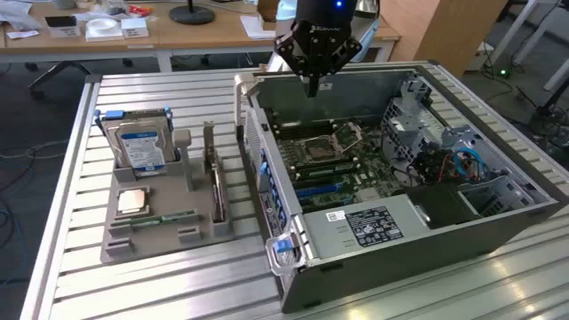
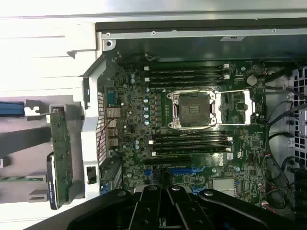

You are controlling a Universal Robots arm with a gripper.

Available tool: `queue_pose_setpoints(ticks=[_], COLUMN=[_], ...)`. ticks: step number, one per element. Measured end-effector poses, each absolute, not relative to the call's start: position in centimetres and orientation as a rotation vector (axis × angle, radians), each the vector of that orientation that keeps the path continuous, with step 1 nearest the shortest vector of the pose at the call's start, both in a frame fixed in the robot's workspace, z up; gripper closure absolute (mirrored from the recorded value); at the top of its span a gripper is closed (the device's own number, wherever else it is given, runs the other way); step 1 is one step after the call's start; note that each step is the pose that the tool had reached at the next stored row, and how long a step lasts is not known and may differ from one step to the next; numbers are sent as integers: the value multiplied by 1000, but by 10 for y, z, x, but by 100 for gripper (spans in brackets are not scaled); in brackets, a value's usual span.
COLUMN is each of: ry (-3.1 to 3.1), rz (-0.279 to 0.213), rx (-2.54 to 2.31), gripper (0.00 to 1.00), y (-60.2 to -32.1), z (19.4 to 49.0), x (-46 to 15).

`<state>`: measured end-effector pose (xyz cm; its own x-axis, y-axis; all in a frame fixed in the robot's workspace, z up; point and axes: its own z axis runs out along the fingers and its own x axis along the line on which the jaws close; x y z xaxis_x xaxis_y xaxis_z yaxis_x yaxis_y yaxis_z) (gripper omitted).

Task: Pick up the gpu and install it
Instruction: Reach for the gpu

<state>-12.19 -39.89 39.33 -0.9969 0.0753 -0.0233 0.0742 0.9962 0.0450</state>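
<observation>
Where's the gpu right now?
The gpu stands on edge in the grey holder on the exterior view's left, between the hard drive and the open case, apart from the gripper above the case's far wall.

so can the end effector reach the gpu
Probably yes: the thin dark gpu card stands upright in its grey holder, top edge uncovered; the end effector hangs over the open case.

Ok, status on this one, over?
Gripper shut, empty, above open case. Gpu upright in grey holder, untouched. Case wall between them.
</observation>
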Motion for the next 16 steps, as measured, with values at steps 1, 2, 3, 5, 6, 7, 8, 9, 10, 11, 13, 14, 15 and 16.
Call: queue_pose_setpoints(ticks=[1,2,3,5,6,7,8,9,10,11,13,14,15,16], ry=[3114,3114,3114,3114,3114,3114,3114,3114,3114,3114,3114,3113,3114,3114], rz=[69,69,69,69,69,69,69,69,69,69,69,69,69,69], rx=[117,117,117,117,117,117,117,117,117,117,117,117,117,117], gripper=[89,89,89,89,89,89,89,89,89,89,89,89,89,89], y=[-399,-399,-399,-399,-399,-399,-399,-399,-399,-399,-399,-399,-399,-399], z=[393,393,393,393,393,393,393,393,393,393,393,393,393,393], x=[-122,-122,-122,-122,-122,-122,-122,-122,-122,-122,-122,-123,-124,-126])
